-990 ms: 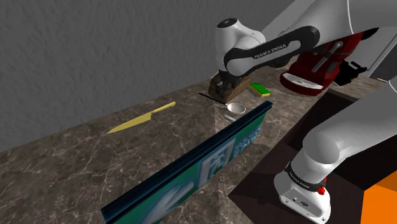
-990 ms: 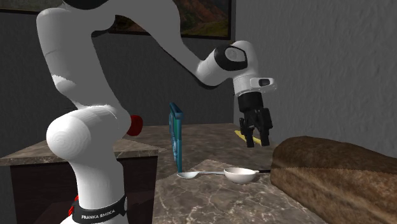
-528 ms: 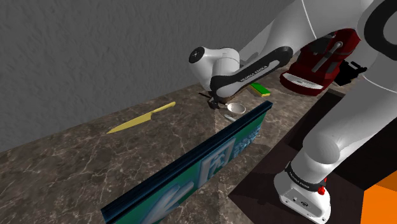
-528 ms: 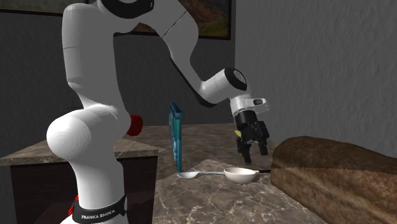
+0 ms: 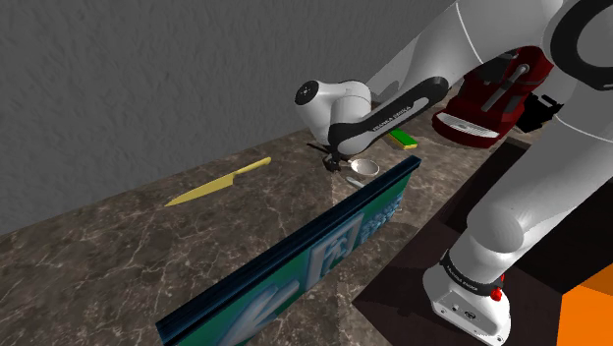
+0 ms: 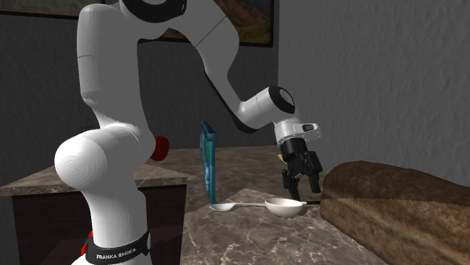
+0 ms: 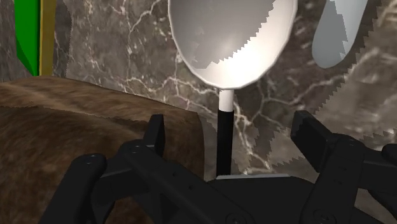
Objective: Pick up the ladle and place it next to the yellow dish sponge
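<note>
**A:** Where does the white-bowled ladle (image 6: 285, 207) with the thin black handle lie?

**B:** Flat on the dark marbled bench (image 5: 147, 256), right of centre in the second exterior view. Its bowl faces up and its handle points toward the brown bread loaf (image 6: 399, 214) at the lower right. In the shoulder view the ladle (image 5: 365, 168) sits just above the middle, beside the end of the long blue-green sign board (image 5: 324, 246).

**A:** And the black hand (image 6: 303, 188)?

**B:** It hangs low over the handle end, fingers pointing down at the bench. From the wrist camera the hand (image 7: 230, 130) is spread wide. The handle of the ladle (image 7: 232, 41) runs up between the two fingers (image 7: 156, 130), with the loaf on one side and bare bench on the other, so nothing is gripped.

**A:** What is close by?

**B:** A pale grey spoon (image 6: 233, 205) lies just beside the bowl, on the side away from the loaf (image 7: 76, 146). The loaf fills the space next to one finger.

**A:** The sponge?

**B:** The flat green sponge with a yellow edge (image 5: 402, 137) rests near the ladle, toward the upper right of the shoulder view, in front of a dark red appliance (image 5: 491, 98). In the wrist view the sponge (image 7: 28, 32) shows beyond the loaf.

**A:** Anything further off?

**B:** A yellow knife (image 5: 218, 183) lies well apart, left of centre in the shoulder view.
</note>
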`<state>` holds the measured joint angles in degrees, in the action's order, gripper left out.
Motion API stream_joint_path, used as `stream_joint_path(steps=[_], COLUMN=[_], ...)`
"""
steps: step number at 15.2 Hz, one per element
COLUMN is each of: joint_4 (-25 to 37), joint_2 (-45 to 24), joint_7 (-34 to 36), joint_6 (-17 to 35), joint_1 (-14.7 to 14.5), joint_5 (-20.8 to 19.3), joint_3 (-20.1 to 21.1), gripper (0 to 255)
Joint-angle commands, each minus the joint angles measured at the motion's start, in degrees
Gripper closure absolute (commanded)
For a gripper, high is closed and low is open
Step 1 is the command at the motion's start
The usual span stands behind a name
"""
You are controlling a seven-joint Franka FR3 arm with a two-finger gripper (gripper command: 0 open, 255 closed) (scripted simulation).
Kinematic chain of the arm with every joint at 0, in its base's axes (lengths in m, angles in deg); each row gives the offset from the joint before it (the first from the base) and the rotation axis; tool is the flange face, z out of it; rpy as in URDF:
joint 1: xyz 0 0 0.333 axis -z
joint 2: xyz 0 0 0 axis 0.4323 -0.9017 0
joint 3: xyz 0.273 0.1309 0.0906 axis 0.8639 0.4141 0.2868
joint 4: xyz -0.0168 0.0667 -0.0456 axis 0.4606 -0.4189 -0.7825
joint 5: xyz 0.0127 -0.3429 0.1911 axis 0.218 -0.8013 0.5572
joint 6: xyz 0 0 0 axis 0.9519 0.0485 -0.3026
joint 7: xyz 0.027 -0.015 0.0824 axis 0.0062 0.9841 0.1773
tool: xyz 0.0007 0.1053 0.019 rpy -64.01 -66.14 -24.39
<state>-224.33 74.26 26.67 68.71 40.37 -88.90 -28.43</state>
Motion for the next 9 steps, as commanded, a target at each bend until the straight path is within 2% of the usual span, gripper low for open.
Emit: stream_joint_path(steps=[1,4,5,9], joint_4=[0.0,0.0,0.0,0.0], joint_2=[0.0,0.0,0.0,0.0], joint_7=[0.0,0.0,0.0,0.0], joint_6=[0.0,0.0,0.0,0.0], joint_1=[0.0,0.0,0.0,0.0], joint_5=[0.0,0.0,0.0,0.0], joint_3=[0.0,0.0,0.0,0.0], gripper=[0,0,255,255])
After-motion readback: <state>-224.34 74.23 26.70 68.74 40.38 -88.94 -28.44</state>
